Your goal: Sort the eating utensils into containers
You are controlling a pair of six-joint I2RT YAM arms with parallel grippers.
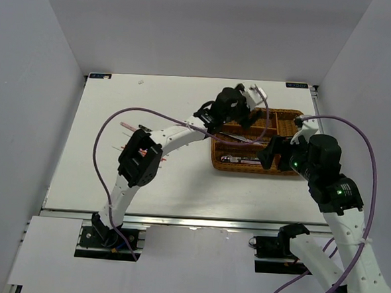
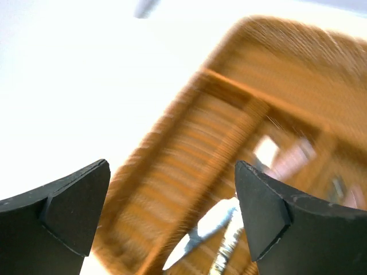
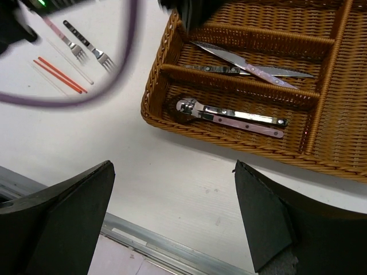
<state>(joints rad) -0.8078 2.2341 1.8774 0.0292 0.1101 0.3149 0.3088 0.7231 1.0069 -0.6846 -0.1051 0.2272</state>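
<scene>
Left gripper [image 2: 172,183] spread wide above the brown woven wicker cutlery tray [image 3: 153,100], nothing between the jaws. Right gripper [image 3: 173,172] likewise spread wide and empty, hovering over the white table [image 3: 189,183] just near of the tray.

Inside the tray: long metal knives [image 3: 252,69], one pink-handled, in the middle long section; metal spoons [image 3: 229,116] in the nearest section. Out on the table, well left of the tray: two small metal forks [image 3: 86,48], thin red chopsticks [image 3: 60,74], pale ones alongside.

Likely trouble:
- Snagging the purple cable [image 3: 86,98] looping near the forks on a reach to the left.
- Clipping the tray wall and shoving the whole tray.
- Crowding both arms over the tray.
- Slipping off thin chopsticks lying flat on the table.
- Dropping forks in with the knives.
</scene>
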